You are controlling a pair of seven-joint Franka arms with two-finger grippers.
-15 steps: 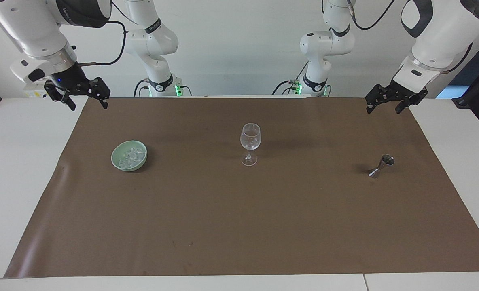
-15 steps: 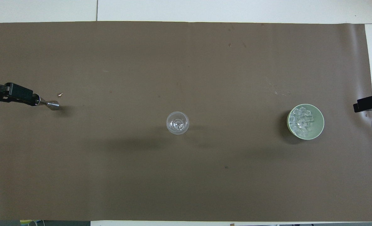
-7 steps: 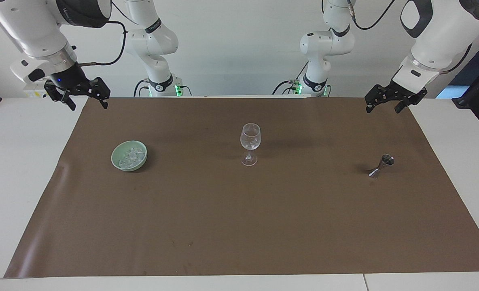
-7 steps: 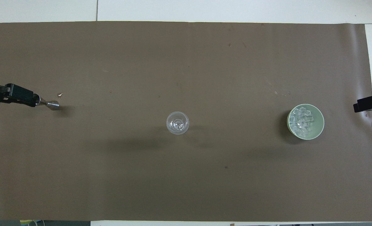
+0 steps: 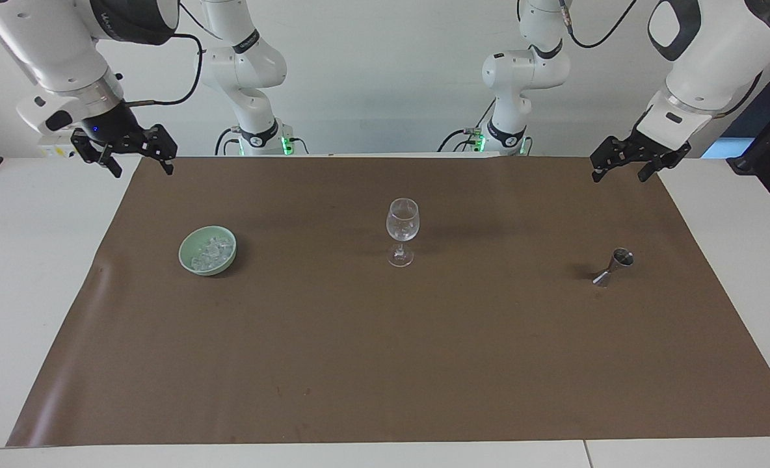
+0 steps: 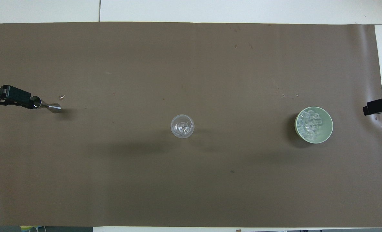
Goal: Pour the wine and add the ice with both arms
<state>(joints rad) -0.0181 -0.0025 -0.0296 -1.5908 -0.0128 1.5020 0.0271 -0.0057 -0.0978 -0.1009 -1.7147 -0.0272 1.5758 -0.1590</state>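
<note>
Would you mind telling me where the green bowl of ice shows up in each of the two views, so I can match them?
Facing view: the green bowl sits on the brown mat toward the picture's left edge, at mid height, level with the wine glass's foot.
Overhead view: the same bowl lies near the picture's right edge, at mid height.
Shared landmark: the wine glass, mid-mat in both views.
</note>
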